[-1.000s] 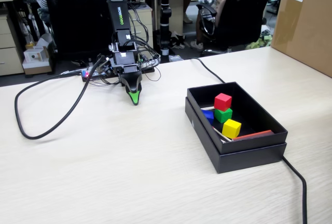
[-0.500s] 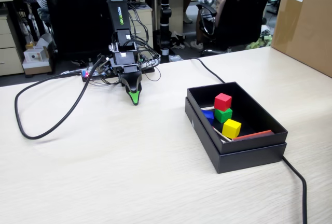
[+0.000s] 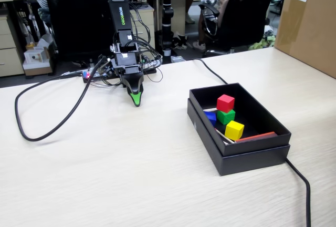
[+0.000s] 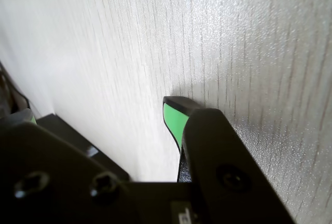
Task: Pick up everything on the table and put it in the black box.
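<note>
All the cubes lie inside the black box (image 3: 251, 160) at the right of the table (image 3: 131, 174) in the fixed view: red (image 3: 226, 102), green (image 3: 226, 116), blue (image 3: 211, 115) and yellow (image 3: 234, 130). My gripper (image 3: 136, 101) hangs at the far left of the box, tip down and almost touching the tabletop, well apart from the box. In the wrist view my gripper (image 4: 101, 115) has bare table between its green-padded fingertips (image 4: 174, 120), so it is open and holds nothing.
Thin red-and-white sticks (image 3: 256, 136) lie in the box beside the cubes. A black cable (image 3: 52, 127) loops over the left of the table, and another (image 3: 300, 181) runs past the box. A brown carton (image 3: 310, 22) stands at the back right.
</note>
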